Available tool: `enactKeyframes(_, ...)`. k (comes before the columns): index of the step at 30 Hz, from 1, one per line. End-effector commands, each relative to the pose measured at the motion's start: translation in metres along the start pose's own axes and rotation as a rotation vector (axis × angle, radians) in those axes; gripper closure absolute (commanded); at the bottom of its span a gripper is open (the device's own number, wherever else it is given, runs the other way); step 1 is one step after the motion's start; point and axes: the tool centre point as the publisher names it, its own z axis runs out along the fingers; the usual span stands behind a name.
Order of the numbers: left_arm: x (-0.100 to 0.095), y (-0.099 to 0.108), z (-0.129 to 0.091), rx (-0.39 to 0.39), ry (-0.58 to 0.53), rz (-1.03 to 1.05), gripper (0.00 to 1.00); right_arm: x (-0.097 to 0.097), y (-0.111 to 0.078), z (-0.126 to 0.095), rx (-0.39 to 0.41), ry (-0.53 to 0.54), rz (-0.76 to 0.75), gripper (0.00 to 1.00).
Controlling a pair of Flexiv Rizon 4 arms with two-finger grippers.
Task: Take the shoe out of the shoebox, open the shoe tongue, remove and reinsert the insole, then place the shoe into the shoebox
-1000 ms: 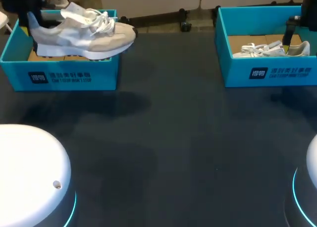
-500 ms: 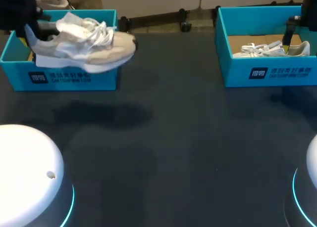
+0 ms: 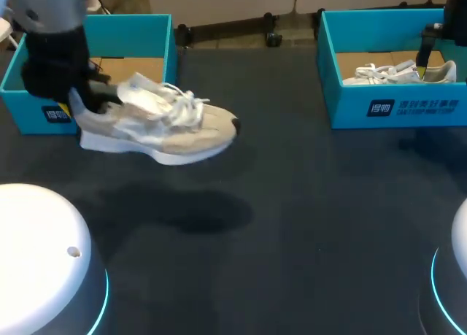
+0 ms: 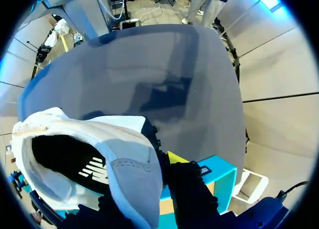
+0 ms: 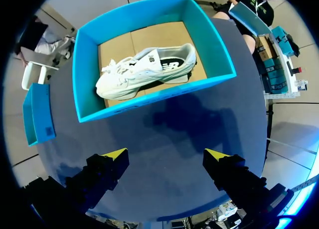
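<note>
A beige and white sneaker (image 3: 160, 125) hangs above the dark table, toe pointing right, with its shadow below it. My left gripper (image 3: 82, 103) is shut on its heel. In the left wrist view the heel collar and black insole (image 4: 75, 161) fill the space by my left gripper (image 4: 149, 174); one yellow fingertip (image 4: 175, 157) shows outside the heel and the other is hidden. The teal left shoebox (image 3: 109, 112) stands behind the shoe with only its cardboard floor showing. My right gripper (image 5: 166, 155) is open, high above the table, just in front of the right shoebox (image 5: 149, 99).
The right teal shoebox (image 3: 394, 105) holds a white sneaker (image 3: 401, 74), also seen as a white sneaker (image 5: 147, 69) from above. My right arm (image 3: 452, 14) comes in at the far right corner. Two white robot bases (image 3: 44, 262) sit at the near corners.
My left arm has lifted the sneaker out of the left shoebox and carried it forward and to the right, over the table. The right arm has not moved.
</note>
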Motion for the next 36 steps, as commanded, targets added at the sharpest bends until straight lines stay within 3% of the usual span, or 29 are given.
enactKeyframes(1, -0.027, -0.007, 0.02, -0.082, 0.031, -0.015, 1.0, 0.0, -0.001, 0.0, -0.002, -0.001, 0.001, 0.0)
enactKeyframes(17, -0.13, -0.041, 0.077, -0.015, 0.042, -0.038, 1.0, 0.0, -0.001, 0.0, -0.002, -0.001, 0.001, 0.0)
enactKeyframes(23, -0.157, -0.05, 0.099, -0.014, 0.053, -0.055, 1.0, 0.0, -0.001, 0.0, -0.002, -0.001, 0.001, 0.0)
enactKeyframes(36, -0.194, -0.068, 0.141, -0.034, 0.08, -0.07, 1.0, 0.0, -0.001, 0.0, -0.002, -0.001, 0.001, 0.0)
